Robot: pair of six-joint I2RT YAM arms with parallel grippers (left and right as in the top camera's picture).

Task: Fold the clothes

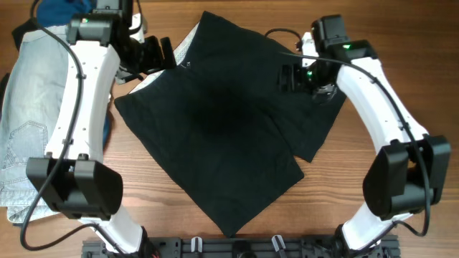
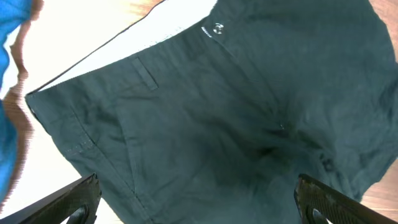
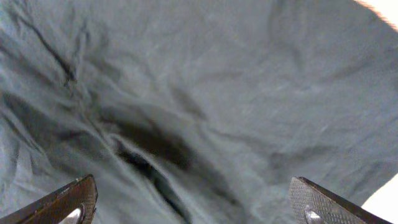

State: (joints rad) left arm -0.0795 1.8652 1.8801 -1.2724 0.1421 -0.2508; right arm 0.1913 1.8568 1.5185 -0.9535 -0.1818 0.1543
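Observation:
A large black garment (image 1: 222, 122), a pair of shorts or trousers, lies spread across the middle of the table, its pale grey waistband lining (image 1: 188, 44) showing at the far left. My left gripper (image 1: 159, 54) is open above the waistband corner; the left wrist view shows the waistband, belt loop and button (image 2: 217, 28) between its wide-apart fingers (image 2: 198, 199). My right gripper (image 1: 289, 76) is open over the garment's right part; the right wrist view shows only creased black cloth (image 3: 186, 112) between its fingers (image 3: 193, 202).
Faded light-blue jeans (image 1: 29, 122) lie in a heap along the left edge. A dark-blue piece (image 1: 54, 11) sits at the far left corner. Bare wooden table (image 1: 337, 193) shows at front right.

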